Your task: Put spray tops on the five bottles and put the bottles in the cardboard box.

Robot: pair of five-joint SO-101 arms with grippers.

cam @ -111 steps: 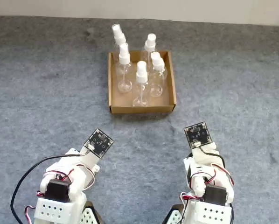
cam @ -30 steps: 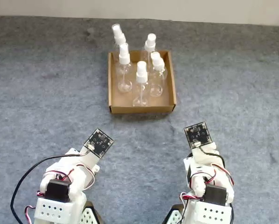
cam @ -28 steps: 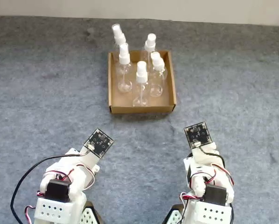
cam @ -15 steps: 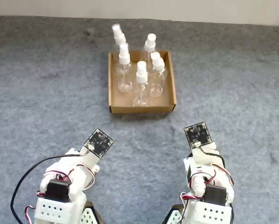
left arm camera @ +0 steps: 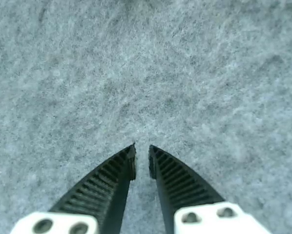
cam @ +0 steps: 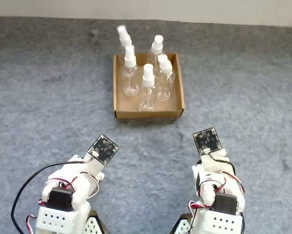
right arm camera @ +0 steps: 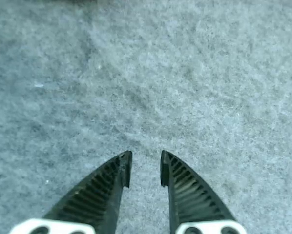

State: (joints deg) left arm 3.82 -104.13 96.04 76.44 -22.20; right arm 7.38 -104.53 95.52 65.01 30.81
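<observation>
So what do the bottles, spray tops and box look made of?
Box: dull brown, thin walls, apparently cardboard. Bottles: clear and glossy, likely plastic, possibly glass; its floor shows through them. Spray tops: opaque matte white, probably plastic.

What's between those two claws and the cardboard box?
Just bare grey mat, per the high view, between the cardboard box and the left gripper and right gripper.

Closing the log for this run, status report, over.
Left gripper, right gripper empty, low over mat, jaws slightly apart. Five bottles capped, in cardboard box as far as seen. Bare mat in front of box.
</observation>
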